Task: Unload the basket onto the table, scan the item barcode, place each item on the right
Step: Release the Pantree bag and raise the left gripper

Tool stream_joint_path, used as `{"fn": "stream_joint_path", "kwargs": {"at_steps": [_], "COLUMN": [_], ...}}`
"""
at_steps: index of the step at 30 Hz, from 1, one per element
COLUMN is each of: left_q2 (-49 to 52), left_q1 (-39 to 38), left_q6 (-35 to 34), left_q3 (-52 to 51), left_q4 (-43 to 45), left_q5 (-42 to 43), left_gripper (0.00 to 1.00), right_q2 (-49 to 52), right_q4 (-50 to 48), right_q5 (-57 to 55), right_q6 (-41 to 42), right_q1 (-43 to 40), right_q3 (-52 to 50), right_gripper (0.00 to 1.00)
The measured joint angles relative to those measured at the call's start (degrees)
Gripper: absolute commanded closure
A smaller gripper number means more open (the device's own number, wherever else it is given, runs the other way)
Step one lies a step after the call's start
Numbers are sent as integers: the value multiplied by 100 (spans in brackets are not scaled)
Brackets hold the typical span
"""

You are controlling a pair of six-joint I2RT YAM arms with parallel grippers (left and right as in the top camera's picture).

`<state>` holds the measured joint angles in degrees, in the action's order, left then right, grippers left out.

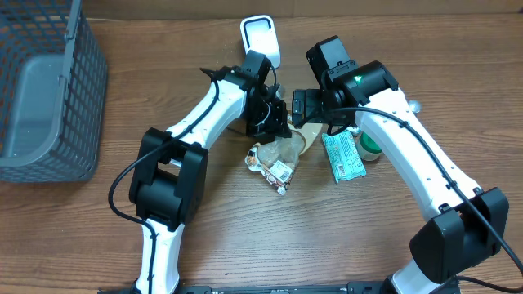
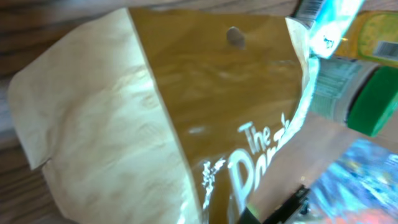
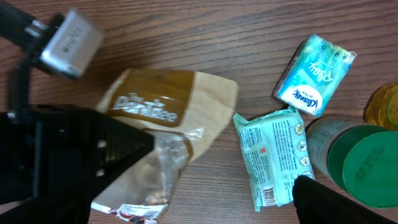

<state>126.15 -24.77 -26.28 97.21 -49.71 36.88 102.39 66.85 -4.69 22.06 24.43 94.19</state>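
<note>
A brown snack bag (image 1: 278, 153) with a clear lower end is held up off the table by my left gripper, a barcode label at its near end (image 3: 134, 213). My left gripper (image 1: 274, 122) is at the bag's far end. The bag (image 2: 186, 106) fills the left wrist view, where only a dark finger (image 2: 286, 208) shows at the bottom edge. My right gripper (image 3: 224, 165) hangs wide open above the table between the bag (image 3: 168, 124) and a teal wipes pack (image 3: 270, 158). It holds nothing. A white scanner (image 1: 260, 37) stands at the back.
A blue tissue pack (image 3: 314, 74), a green-lidded jar (image 3: 364, 165) and a yellow item (image 3: 387, 106) lie right of the wipes. A grey wire basket (image 1: 45, 90) stands at the far left. The two arms are close together over the bag.
</note>
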Motion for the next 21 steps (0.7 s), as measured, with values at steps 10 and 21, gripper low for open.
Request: {"fn": "stream_joint_path", "kwargs": {"at_steps": [10,21], "left_q2": [9,9], "left_q1": [-70,151], "left_q6": [-81,251], "left_q3": [-175,-26], "left_q4": [219,-114], "left_q5": [466,358], "left_gripper": [0,0], "right_q2": [0,0], "right_q4": [0,0], "right_q5": [4,2], "right_q6": [0,2], "right_q1": [-2,0], "right_q3": [0,0], "right_gripper": [0,0]}}
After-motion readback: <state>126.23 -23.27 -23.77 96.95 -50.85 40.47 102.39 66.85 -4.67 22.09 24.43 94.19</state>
